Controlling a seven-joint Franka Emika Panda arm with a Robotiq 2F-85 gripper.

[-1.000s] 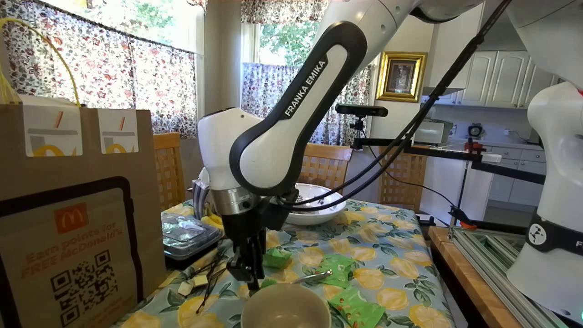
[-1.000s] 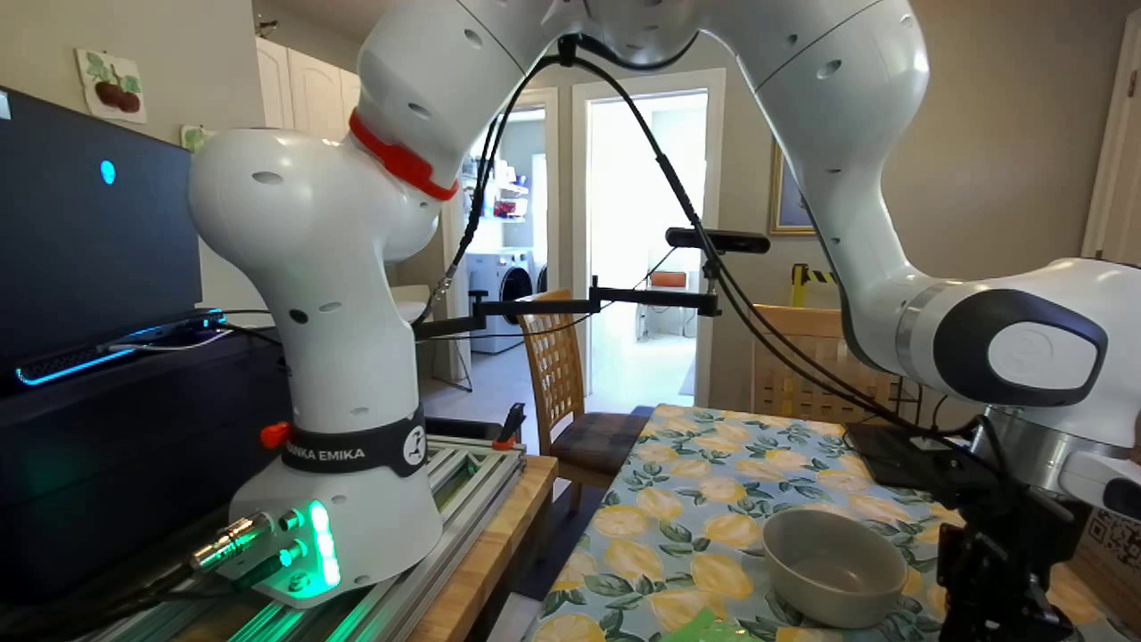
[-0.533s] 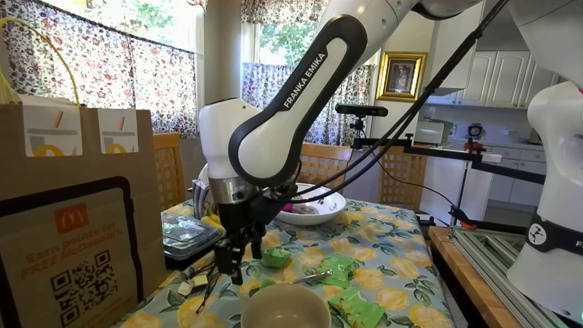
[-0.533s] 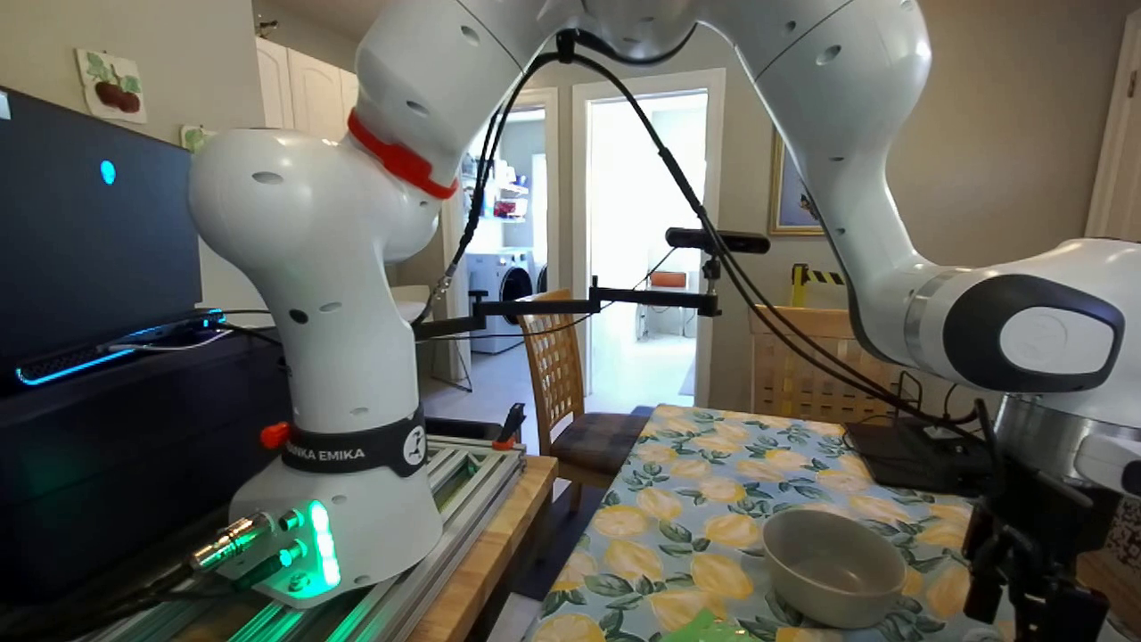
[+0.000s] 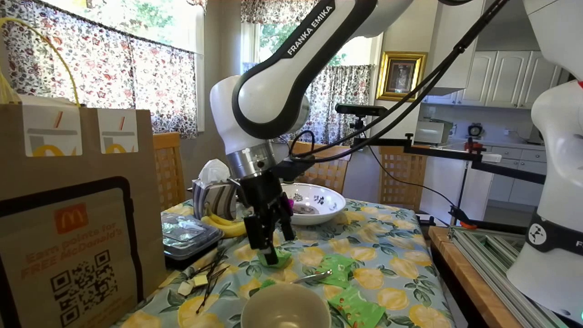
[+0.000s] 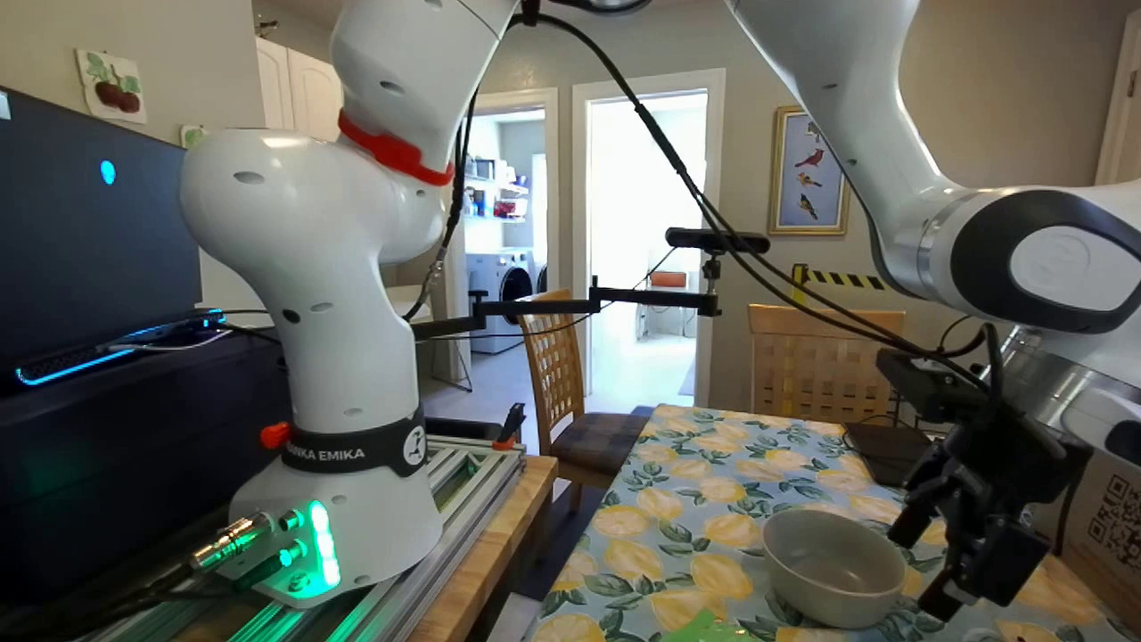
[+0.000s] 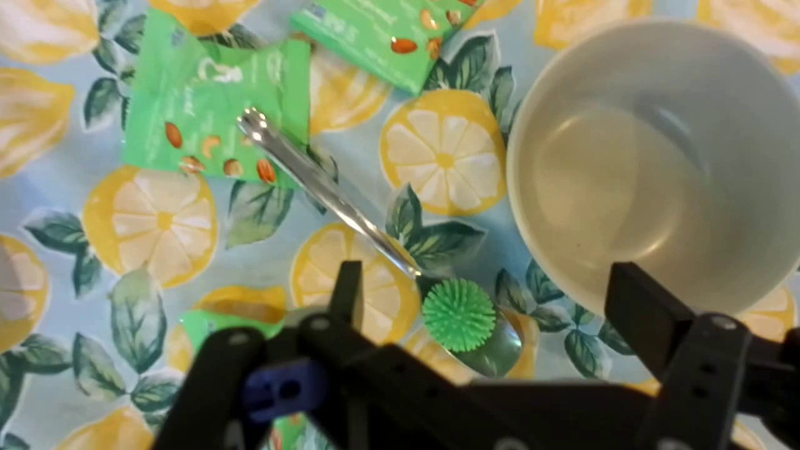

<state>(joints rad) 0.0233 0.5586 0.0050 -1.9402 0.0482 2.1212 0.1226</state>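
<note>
Pincer (image 7: 490,287) wide, fingers well apart, hanging tilted above the lemon-print tablecloth (image 5: 364,237) in both exterior views. Wrist view, 12 at top edge: green spiky ball (image 7: 459,314) shows between the fingertips, lower down, resting on the bowl end of a metal spoon (image 7: 325,190); handle runs out between 10 and 11. Handle tip lies over a green nut packet (image 7: 215,100). Second packet (image 7: 400,37) between 11 and 12 from the ball; third packet (image 7: 209,325) at 9, partly hidden by the pincer. Grey bowl (image 7: 650,162) at 2, near the spoon but apart. Farther out, hours from the pincer in an exterior view: bananas (image 5: 227,226) at 10, striped tissue box (image 5: 214,200) just behind them, clear-lidded container (image 5: 189,234) at 9, brown paper bag (image 5: 91,168) also at 9, farther; pale cubes (image 5: 186,288) at 8, large white bowl (image 5: 321,217) at 1.
</note>
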